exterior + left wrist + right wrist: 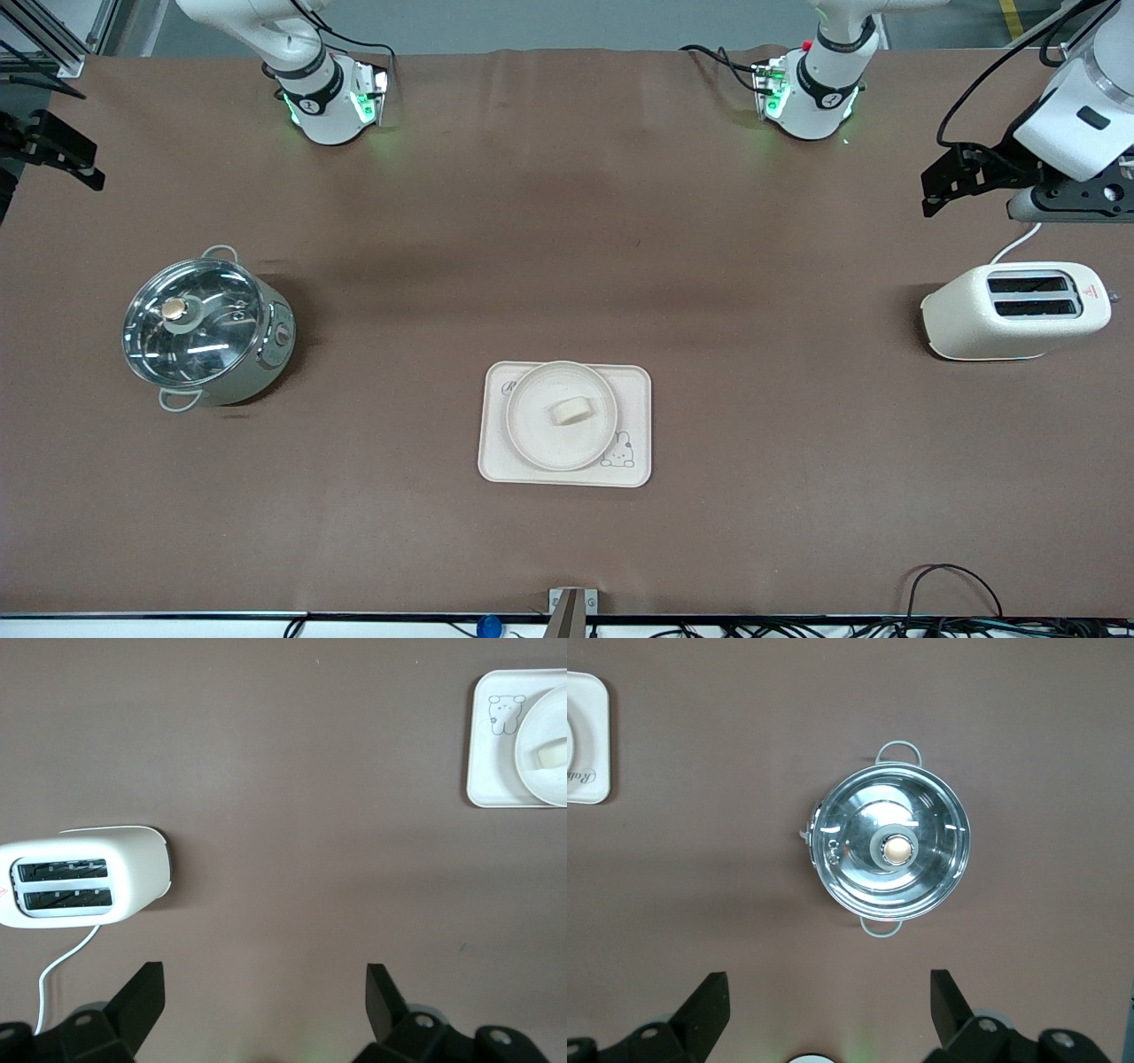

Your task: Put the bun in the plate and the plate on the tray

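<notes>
My left gripper (261,992) hangs over bare table near the toaster (1014,311), fingers spread wide, holding and touching nothing. My right gripper (828,1001) hangs near the lidded pot (205,330), equally wide open and empty. The bun (570,410) lies in the plate (536,434); the plate sits on the tray (633,465), mid-table.

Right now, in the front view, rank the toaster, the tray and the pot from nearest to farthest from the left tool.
1. Toaster: near the left tool, at the left arm's end of the table.
2. Tray: mid-table, holding the plate and bun.
3. Pot: at the right arm's end.
</notes>
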Controlling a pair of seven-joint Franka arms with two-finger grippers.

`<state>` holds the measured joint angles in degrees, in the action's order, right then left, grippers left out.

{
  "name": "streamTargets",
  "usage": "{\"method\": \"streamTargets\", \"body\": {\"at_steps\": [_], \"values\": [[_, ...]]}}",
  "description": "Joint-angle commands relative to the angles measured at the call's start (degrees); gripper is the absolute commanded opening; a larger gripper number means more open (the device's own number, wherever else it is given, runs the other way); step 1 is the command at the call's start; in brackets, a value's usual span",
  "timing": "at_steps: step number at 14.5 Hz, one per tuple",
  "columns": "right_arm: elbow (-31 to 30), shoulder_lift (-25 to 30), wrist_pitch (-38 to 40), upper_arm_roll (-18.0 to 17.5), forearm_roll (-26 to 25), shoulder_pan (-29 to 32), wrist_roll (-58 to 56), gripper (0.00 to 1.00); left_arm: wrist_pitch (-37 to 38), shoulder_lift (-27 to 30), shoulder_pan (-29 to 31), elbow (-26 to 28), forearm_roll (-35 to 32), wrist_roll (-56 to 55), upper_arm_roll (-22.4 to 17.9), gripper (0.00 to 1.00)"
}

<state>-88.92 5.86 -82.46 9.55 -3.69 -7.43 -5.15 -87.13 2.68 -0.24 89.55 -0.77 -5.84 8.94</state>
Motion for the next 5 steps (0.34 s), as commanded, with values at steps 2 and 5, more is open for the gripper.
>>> {"method": "streamTargets", "body": {"at_steps": [2,5], "values": [[0.4,-0.5,-0.2,-1.6,-0.2,1.5,-0.5,1.0,0.3,0.2,0.1,-1.2,0.2,0.6,0.1,1.0],[-0.1,-0.6,-0.2,-1.5,1.1,1.8,-0.3,1.0,1.1,0.3,0.1,-1.4,0.2,0.5,0.2,1.0]]}}
